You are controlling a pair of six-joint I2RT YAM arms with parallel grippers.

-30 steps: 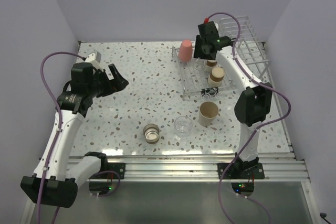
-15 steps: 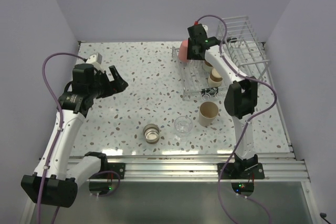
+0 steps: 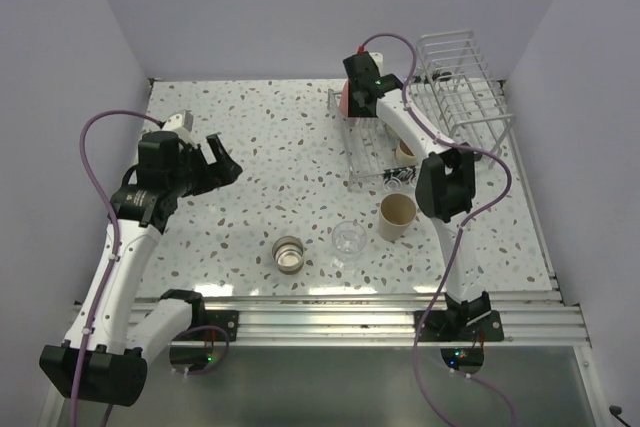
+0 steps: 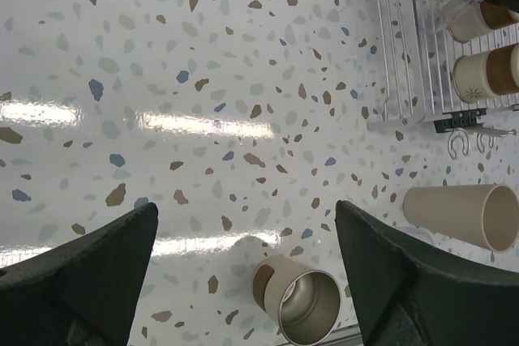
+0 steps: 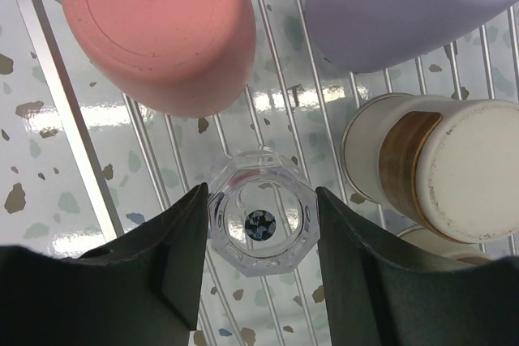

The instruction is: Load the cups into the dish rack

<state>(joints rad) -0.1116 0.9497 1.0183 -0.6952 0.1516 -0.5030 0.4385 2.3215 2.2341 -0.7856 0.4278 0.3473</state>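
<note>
My right gripper (image 5: pixel 261 200) is shut on a clear faceted cup (image 5: pixel 261 218), seen from its base, over the flat grid of the dish rack (image 5: pixel 49 95). A coral-red cup (image 5: pixel 158 30), a lavender cup (image 5: pixel 405 6) and a brown-banded cup (image 5: pixel 430 172) stand upside down on the grid around it. From above, that gripper (image 3: pixel 362 87) hides the held cup. On the table lie a beige cup (image 3: pixel 397 216), a second clear cup (image 3: pixel 348 239) and a metallic cup (image 3: pixel 289 253). My left gripper (image 3: pixel 222 157) hangs open and empty at the left, with the metallic cup (image 4: pixel 300 301) below it.
The rack's tall cage part (image 3: pixel 462 87) stands at the back right against the wall. The rack's near edge (image 4: pixel 397 54) carries a dark clip (image 4: pixel 466 121). White walls close in on three sides, and an aluminium rail (image 3: pixel 400 312) runs along the front.
The right arm has swung left along the rack with the clear cup, now beside the coral-red cup. The left gripper drifted slightly nearer and stays open.
</note>
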